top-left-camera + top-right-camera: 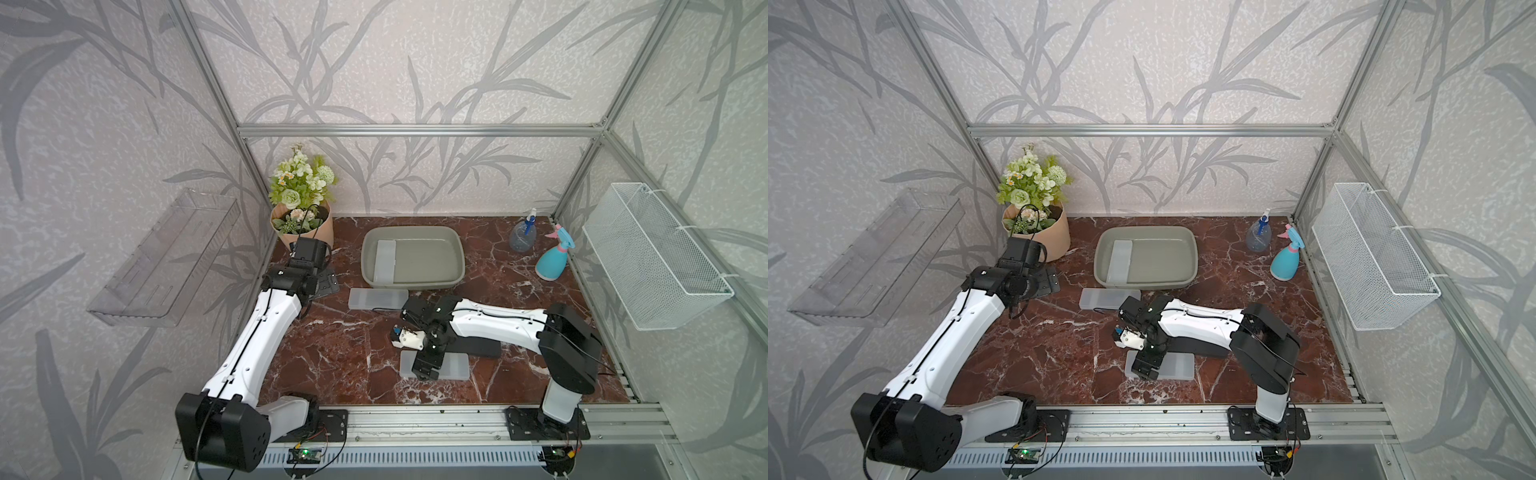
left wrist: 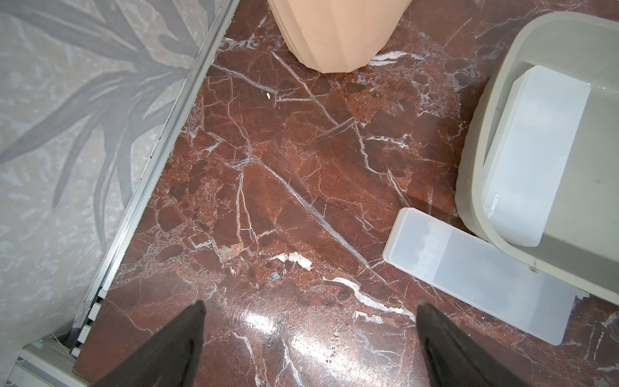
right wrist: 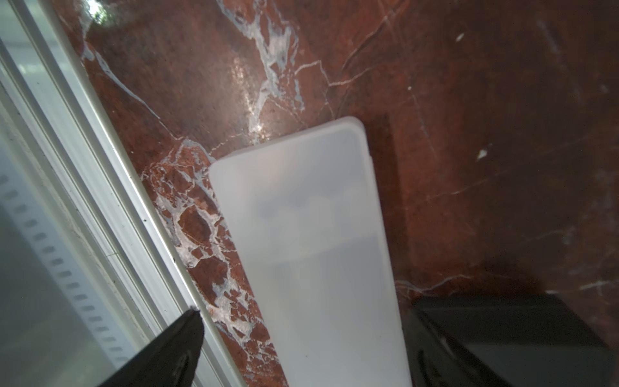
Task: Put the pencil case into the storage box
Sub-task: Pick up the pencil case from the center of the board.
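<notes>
**Right gripper wide open over the front pencil case**

The front pencil case (image 1: 455, 366), frosted white, lies flat on the red marble table (image 1: 340, 353) near its front edge, well apart from the storage box (image 1: 460, 259). The right gripper (image 1: 424, 365) is down over the case's left end. Its jaws are spread wide with the case between them, and nothing is clamped. A flat black box (image 1: 482, 348) lies just behind that case.

Further up the table, a second pencil case (image 1: 377, 298) sits just beside the storage box's near wall. Inside the box, a third pencil case (image 1: 385, 262) lies flat along the left end.

Over on the left, the left gripper (image 2: 310, 321) hangs wide open above the marble, holding nothing, near the flower pot (image 1: 305, 232). A clear spray bottle (image 1: 523, 239) and a blue spray bottle (image 1: 552, 262) stand in the back right corner.
</notes>
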`<state>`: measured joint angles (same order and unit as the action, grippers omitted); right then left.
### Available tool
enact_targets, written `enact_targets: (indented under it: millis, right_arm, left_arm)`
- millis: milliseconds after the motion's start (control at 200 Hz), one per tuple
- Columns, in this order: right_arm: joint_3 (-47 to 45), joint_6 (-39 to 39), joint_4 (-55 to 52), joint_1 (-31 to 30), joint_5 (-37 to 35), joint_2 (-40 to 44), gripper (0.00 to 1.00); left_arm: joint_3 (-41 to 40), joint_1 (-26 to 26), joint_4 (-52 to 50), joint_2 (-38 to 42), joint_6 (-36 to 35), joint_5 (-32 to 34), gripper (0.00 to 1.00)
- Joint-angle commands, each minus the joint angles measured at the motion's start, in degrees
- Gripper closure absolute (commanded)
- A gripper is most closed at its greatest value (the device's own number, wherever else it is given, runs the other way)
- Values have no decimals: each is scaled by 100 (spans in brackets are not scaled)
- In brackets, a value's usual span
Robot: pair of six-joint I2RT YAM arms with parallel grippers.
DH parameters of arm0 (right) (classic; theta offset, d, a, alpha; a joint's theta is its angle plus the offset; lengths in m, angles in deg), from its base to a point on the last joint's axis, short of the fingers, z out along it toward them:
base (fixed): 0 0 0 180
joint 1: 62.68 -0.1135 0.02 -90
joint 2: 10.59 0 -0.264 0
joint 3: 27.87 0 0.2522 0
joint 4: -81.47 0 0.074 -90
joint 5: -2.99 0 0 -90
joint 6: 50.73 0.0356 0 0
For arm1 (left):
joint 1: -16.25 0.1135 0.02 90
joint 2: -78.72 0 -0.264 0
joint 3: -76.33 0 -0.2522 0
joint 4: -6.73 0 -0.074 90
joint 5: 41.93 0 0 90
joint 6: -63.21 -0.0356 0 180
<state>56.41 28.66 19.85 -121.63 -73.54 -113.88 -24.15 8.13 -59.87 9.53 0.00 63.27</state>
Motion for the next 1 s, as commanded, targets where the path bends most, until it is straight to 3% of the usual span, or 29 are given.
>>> enact_targets:
  millis: [0,460,995]
  right_arm:
    - [-34,-90,115,-94,121,-79,3]
    - [-631,89,608,-138,-89,-249,0]
    - [-396,464,729,-194,-1220,-801,8]
  left_arm:
    - [-123,32,-235,138,74,173,0]
    - [-278,22,-218,220,111,150,0]
    - [-256,32,-209,240,67,308,0]
